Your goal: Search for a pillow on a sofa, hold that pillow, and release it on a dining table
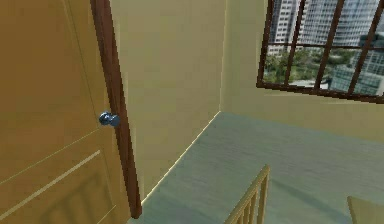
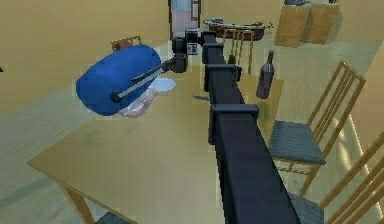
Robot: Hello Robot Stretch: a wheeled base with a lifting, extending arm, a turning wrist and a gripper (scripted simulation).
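- Out in the arm side view, the arm [image 2: 235, 130] ran as a dark square bar across a wooden dining table [image 2: 140, 165], up to the gripper [image 2: 128, 85]
- Blue pillow [image 2: 100, 85], rounded, sat at the gripper's far end, with the thin fingers [image 2: 150, 72] lying across its right side
- Pillow was over the table's far part, with a pale, low thing [image 2: 152, 98] just under its lower right edge; could not tell whether the pillow hung clear of the tabletop or rested on it
- So could not tell whether the gripper was grasping the pillow or was free of it
- Dark bottle [image 2: 266, 75] stood upright just right of the arm
- Wooden chairs [image 2: 295, 140] with grey seats stood along the table's right side
- Forward view: wooden door [image 1: 50, 120] with a round metal knob [image 1: 108, 119] at left, its dark frame [image 1: 118, 110] alongside, then beige wall [image 1: 170, 70] and grey-blue floor [image 1: 260, 140]
- Dark-framed window [image 1: 325, 45] at upper right, tall buildings beyond the panes
- Top of a wooden chair back [image 1: 255, 195] showed at the bottom edge
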